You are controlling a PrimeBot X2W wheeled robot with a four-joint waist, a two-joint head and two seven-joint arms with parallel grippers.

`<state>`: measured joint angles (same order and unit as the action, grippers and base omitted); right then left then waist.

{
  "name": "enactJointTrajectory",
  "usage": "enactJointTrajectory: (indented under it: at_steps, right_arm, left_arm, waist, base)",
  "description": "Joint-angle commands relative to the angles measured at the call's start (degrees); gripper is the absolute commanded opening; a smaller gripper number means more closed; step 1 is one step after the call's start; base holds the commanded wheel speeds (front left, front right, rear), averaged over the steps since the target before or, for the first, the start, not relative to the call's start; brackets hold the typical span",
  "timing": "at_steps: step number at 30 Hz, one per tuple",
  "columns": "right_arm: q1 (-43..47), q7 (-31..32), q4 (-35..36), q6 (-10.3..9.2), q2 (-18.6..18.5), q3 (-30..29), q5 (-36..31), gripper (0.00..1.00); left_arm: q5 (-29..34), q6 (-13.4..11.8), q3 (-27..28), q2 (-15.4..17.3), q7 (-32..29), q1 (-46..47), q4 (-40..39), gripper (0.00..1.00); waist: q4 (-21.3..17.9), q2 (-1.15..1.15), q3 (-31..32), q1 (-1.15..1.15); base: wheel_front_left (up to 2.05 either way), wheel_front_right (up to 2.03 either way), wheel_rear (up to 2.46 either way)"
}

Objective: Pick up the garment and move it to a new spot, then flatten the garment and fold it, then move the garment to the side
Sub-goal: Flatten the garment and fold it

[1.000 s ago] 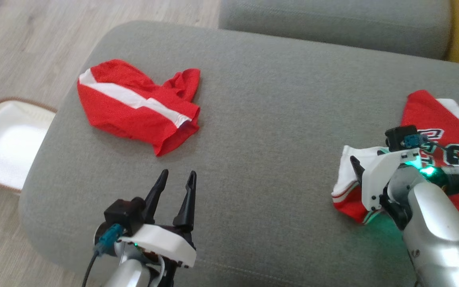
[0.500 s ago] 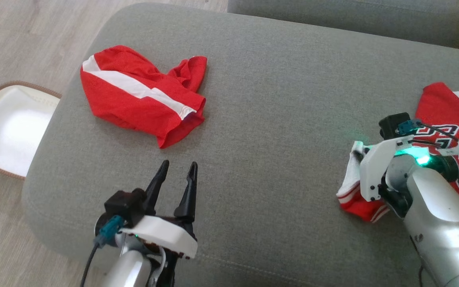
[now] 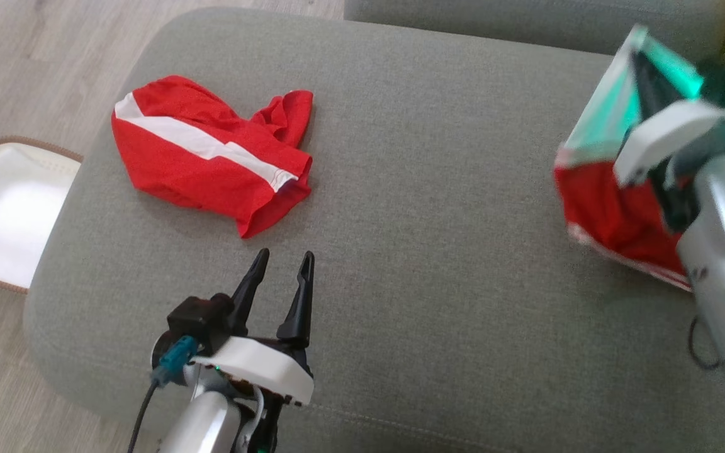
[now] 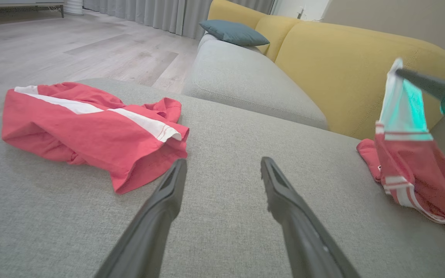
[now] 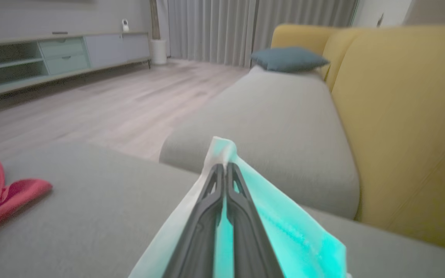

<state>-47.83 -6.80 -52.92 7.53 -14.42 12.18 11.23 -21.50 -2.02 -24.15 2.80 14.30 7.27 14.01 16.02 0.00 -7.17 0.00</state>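
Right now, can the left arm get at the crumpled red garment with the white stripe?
Probably yes. The left gripper stands open, fingers pointing toward the red white-striped garment, with just bare grey cushion between them.

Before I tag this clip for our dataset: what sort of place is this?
Most likely a home living room: a grey sofa seat with yellow back cushions, a low media cabinet along the wall, and floor-length curtains over wood flooring.
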Motion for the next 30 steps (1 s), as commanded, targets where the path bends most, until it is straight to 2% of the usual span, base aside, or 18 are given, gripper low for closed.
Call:
enactJointTrajectory:
  at_steps: [1,3,6,12,18,23,24,25,30]
  right_arm:
    - [-2.57,-2.63,0.91,-0.04,0.13,0.23,-1.46,0.0]
    - [-3.44,-4.68,0.14,-0.04,1.43,-0.09,-2.66,0.0]
    - [-1.83,-6.4,0.76,-0.04,4.6,2.46,-4.28,0.0]
    - [8.84,-7.94,7.96,-0.04,10.17,5.44,-5.97,0.0]
    - [21.9,-8.11,14.96,-0.04,11.46,7.73,-8.59,0.0]
    - [32.27,-6.84,19.87,-0.04,11.52,14.15,-8.61,0.0]
    - [33.68,-6.38,20.53,-0.04,11.52,15.18,-8.67,0.13]
    - [34.97,-5.75,21.09,-0.04,11.52,16.13,-8.5,1.0]
    - [38.76,-2.54,23.75,-0.04,11.53,20.66,-6.3,1.0]
  left_arm:
    - [0.14,-0.11,1.26,0.08,0.7,2.3,-1.52,1.0]
    - [0.16,-0.12,1.25,0.08,0.7,2.08,-1.34,1.0]
    - [0.28,-0.27,1.57,0.08,0.7,1.32,-1.12,1.0]
    - [0.95,-0.4,2.72,0.08,0.7,-0.48,-0.97,1.0]
    - [1.67,-0.26,3.72,0.08,0.7,-1.69,-0.82,1.0]
    - [1.82,0.01,4.16,0.08,0.7,-2.58,-0.89,1.0]
    - [1.89,0.04,4.25,0.08,0.7,-2.77,-0.83,1.0]
    - [1.95,0.06,4.39,0.08,0.7,-2.96,-0.77,1.0]
    - [2.11,0.08,5.57,0.08,0.7,-3.82,-0.72,1.0]
  waist:
    - [0.06,0.0,0.45,0.0]
    - [0.07,0.0,1.25,0.0]
    - [-0.25,0.0,2.56,0.0]
    - [-2.18,0.0,5.38,0.0]
    - [-4.48,0.0,7.76,0.0]
    - [-6.9,0.0,8.92,0.0]
    - [-7.4,0.0,9.2,0.0]
    - [-7.87,0.0,9.47,0.0]
    - [-10.34,0.0,10.89,0.0]
  base:
    - [0.0,0.0,0.0]
    - [0.0,0.0,0.0]
    - [0.0,0.0,0.0]
    - [0.0,0.0,0.0]
    - [0.0,0.0,0.0]
    - [0.0,0.0,0.0]
    - [0.0,0.0,0.0]
    - [0.0,0.0,0.0]
    - [0.0,0.0,0.0]
